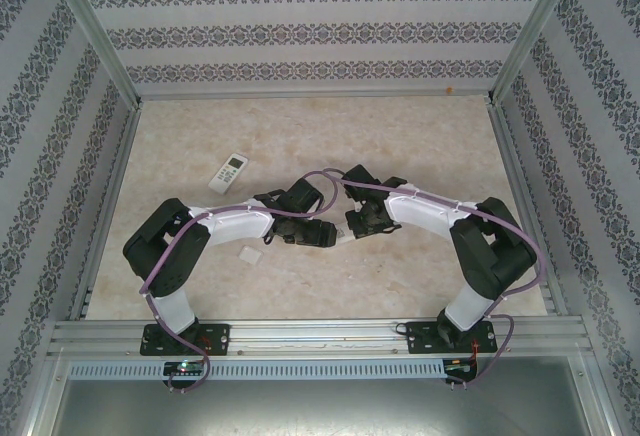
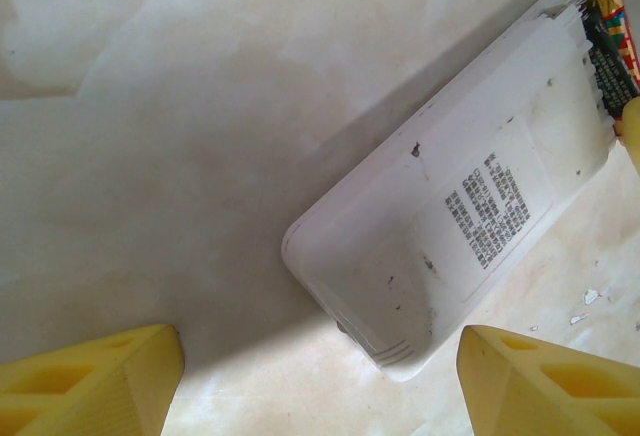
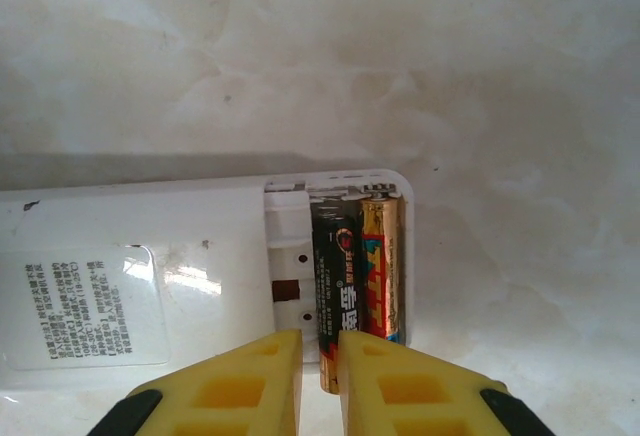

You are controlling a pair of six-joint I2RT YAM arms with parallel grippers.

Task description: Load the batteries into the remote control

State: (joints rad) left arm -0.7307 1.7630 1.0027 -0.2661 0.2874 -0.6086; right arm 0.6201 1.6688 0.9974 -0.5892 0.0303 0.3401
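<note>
The right jaws are almost closed, and their 2 yellow fingers [image 3: 250,381] are over the near end of a dark battery [image 3: 335,266]. That battery lies in the open slot at the end of a white remote [image 3: 140,256], which lies back up on the bench [image 3: 300,56] just ahead of these jaws. An orange-gold battery [image 3: 382,266] lies in the slot too, touching the dark one on the right as these jaws see it. The left jaws are wide open and hold nothing. The other end of the remote sits between their 2 yellow fingers [image 2: 90,381], low down on the bench. Behind the left jaws, beside that arm, a small flat white piece [image 1: 251,254] lies on the bench. Farther off, well apart from both jaws, a 2nd white remote [image 1: 228,170] lies with its buttons up.
</note>
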